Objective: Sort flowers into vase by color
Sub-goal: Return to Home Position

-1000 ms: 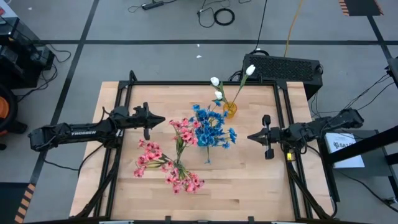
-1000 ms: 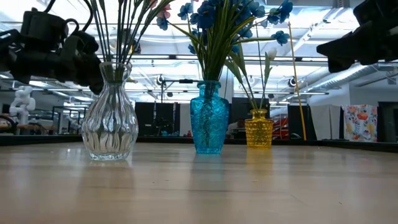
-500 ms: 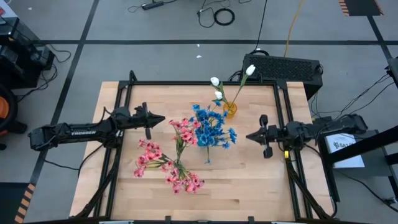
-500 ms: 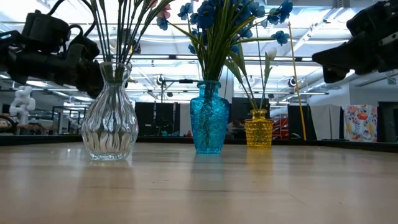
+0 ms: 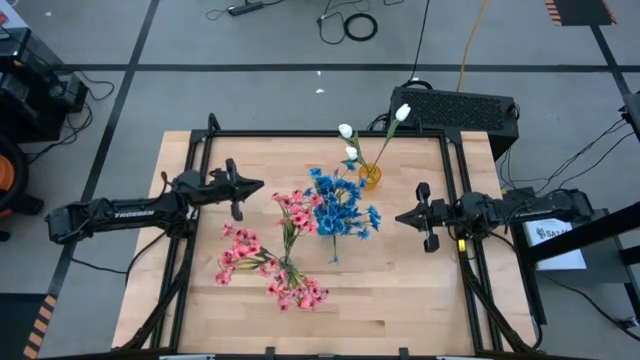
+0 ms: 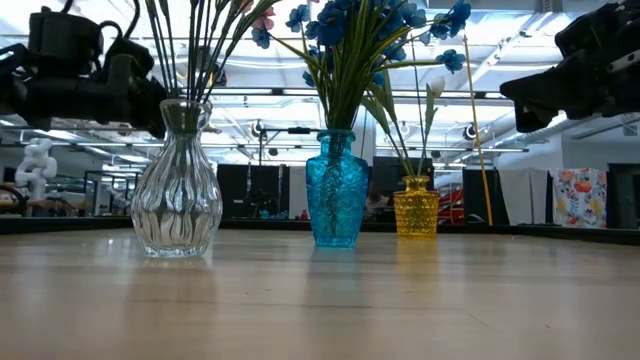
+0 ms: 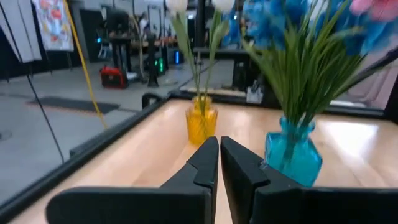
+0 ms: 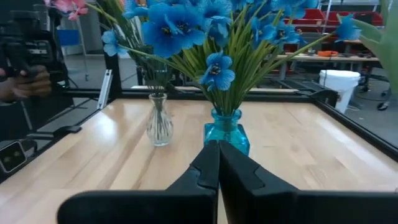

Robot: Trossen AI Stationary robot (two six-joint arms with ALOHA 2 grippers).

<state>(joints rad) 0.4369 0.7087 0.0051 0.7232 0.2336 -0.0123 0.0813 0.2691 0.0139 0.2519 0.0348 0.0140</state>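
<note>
Bright blue flowers (image 5: 342,212) stood in the blue glass vase (image 6: 337,190) on the wooden desk (image 5: 400,300). The left claw (image 5: 262,187) and right claw (image 5: 398,217) hung either side of that vase, each pinched together and empty.

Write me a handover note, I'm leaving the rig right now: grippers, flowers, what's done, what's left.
Left gripper: fingers shut, empty, above the left side of the table.
Right gripper: fingers shut, empty, above the right side.
Sorted: pink flowers in clear vase; blue flowers in blue vase; white flowers in yellow vase at the back.
Done: every flower in view stands in a vase, one colour each.
Left: probably only parking both arms.
</note>
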